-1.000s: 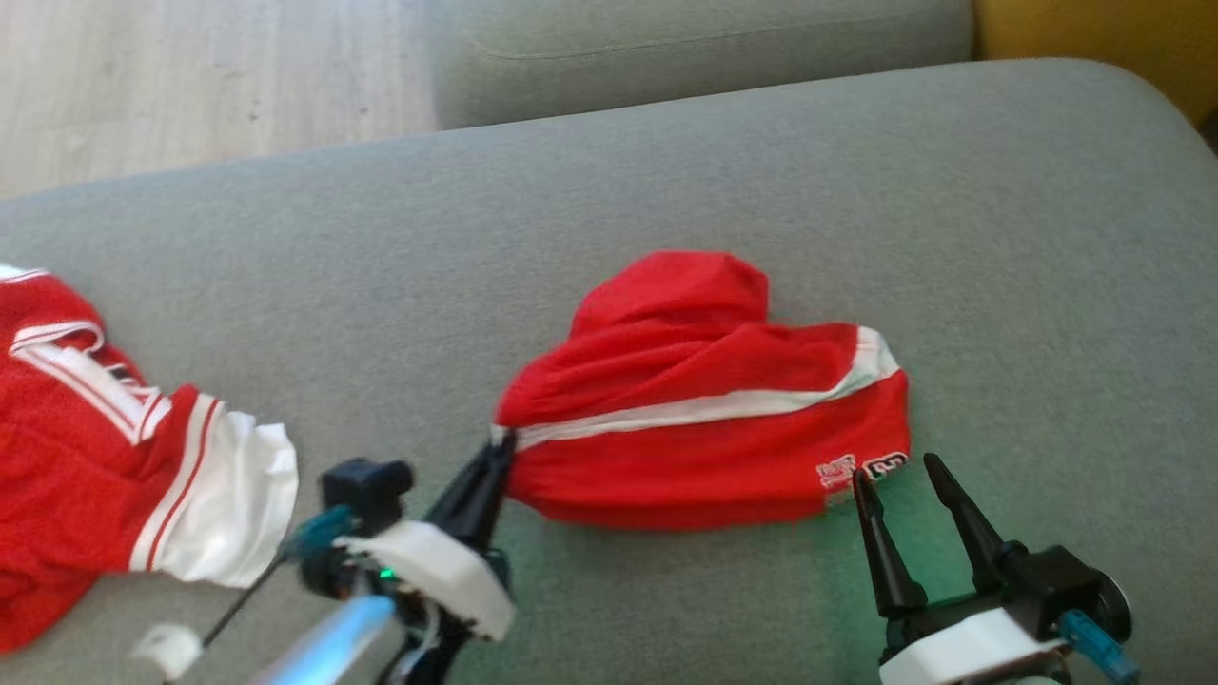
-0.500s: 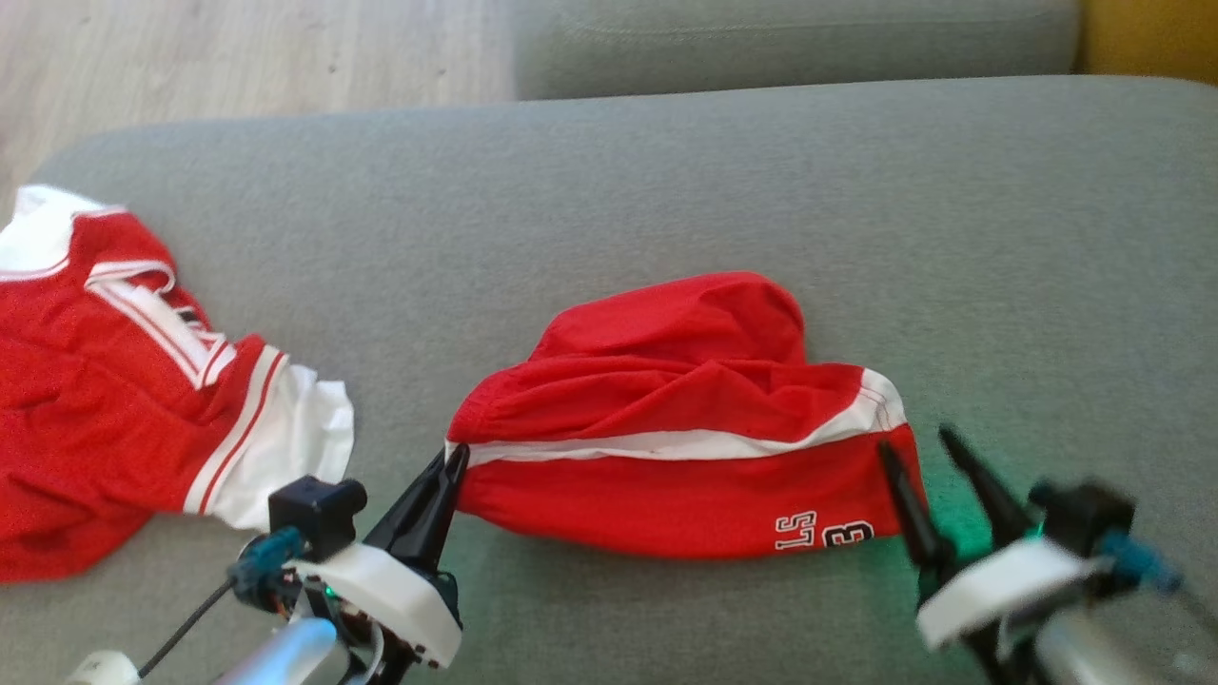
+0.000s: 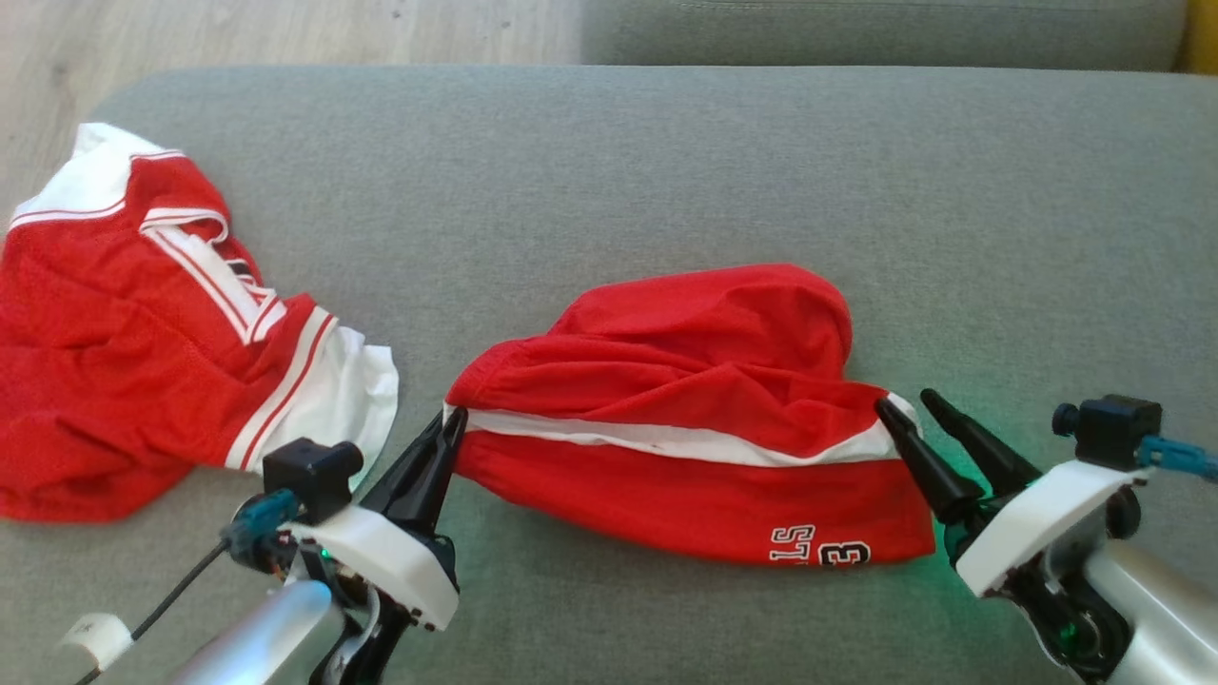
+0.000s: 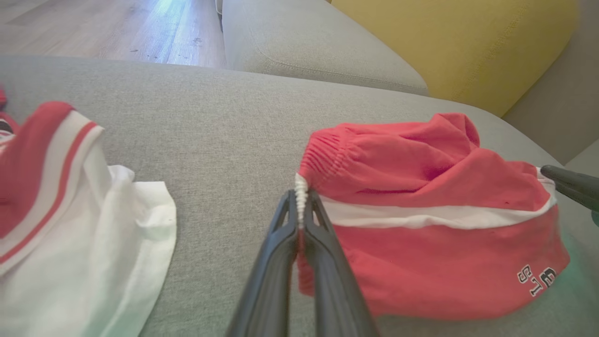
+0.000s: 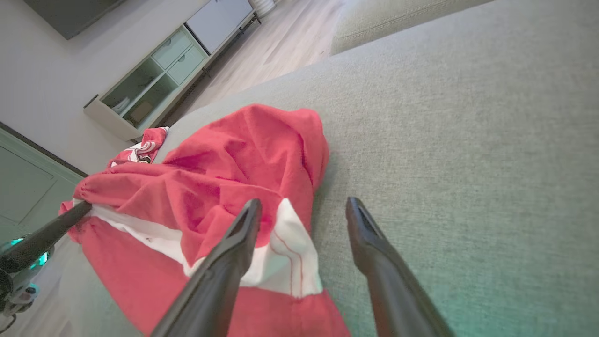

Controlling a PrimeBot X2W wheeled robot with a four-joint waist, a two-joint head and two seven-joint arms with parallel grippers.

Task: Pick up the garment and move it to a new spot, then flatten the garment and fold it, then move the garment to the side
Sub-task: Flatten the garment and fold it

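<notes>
Red shorts [image 3: 695,476], pinched in our left gripper [image 3: 455,420], may slip — our spread right gripper [image 3: 904,400] barely straddles the far-right corner.

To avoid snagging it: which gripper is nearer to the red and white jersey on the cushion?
Left. The left gripper, shut on a corner of the shorts, sits just right of the jersey; the right gripper stands open at their far end.

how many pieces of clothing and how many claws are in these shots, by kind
red shorts: 1
red and white jersey: 1
claws: 2 (left claw shut on the shorts' waistband, right claw open at the shorts' other end)
total: 4
</notes>
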